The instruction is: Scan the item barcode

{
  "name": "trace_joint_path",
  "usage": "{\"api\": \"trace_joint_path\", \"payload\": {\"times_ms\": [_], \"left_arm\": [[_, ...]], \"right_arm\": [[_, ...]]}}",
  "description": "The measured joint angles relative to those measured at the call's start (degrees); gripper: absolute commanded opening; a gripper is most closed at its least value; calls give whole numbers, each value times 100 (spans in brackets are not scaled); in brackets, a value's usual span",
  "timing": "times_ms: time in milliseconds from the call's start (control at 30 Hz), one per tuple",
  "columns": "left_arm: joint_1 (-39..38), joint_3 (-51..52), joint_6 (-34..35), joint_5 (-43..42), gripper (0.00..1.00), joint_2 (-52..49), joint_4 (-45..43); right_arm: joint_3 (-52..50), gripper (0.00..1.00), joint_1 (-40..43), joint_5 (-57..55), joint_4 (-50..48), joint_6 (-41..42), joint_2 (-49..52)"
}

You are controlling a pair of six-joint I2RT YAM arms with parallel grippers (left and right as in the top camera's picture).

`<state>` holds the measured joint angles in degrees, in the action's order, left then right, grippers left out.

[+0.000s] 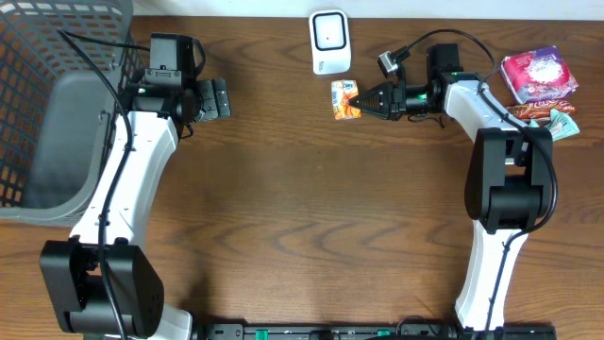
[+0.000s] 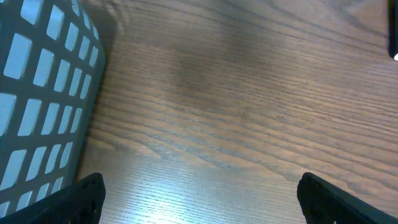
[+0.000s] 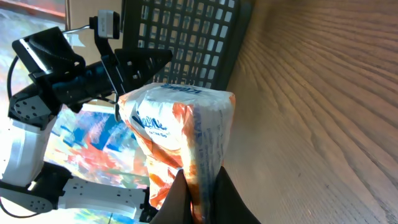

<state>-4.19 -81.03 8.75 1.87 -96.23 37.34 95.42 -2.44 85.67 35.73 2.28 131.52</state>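
I have the right gripper [image 1: 366,99] clamped shut on one edge of the orange-and-white packet [image 1: 346,99], holding it just beside the white scanner [image 1: 329,41] on the side nearer the arm bases, while the left gripper [image 1: 219,97], well left of the scanner, is fully open and empty.
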Motion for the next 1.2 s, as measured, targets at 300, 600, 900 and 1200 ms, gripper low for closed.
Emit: {"api": "trace_joint_path", "payload": {"times_ms": [300,600,900,1200], "left_arm": [[0,0,-2,0,98,0,0],[0,0,-2,0,98,0,-2],[0,0,0,2,98,0,0],[0,0,-2,0,98,0,-2]], "right_arm": [[-2,2,0,0,0,-22,0],[-2,1,0,0,0,-66,0],[-2,1,-11,-223,109,-7,0],[146,2,-535,-2907,199,1152,-2]]}}
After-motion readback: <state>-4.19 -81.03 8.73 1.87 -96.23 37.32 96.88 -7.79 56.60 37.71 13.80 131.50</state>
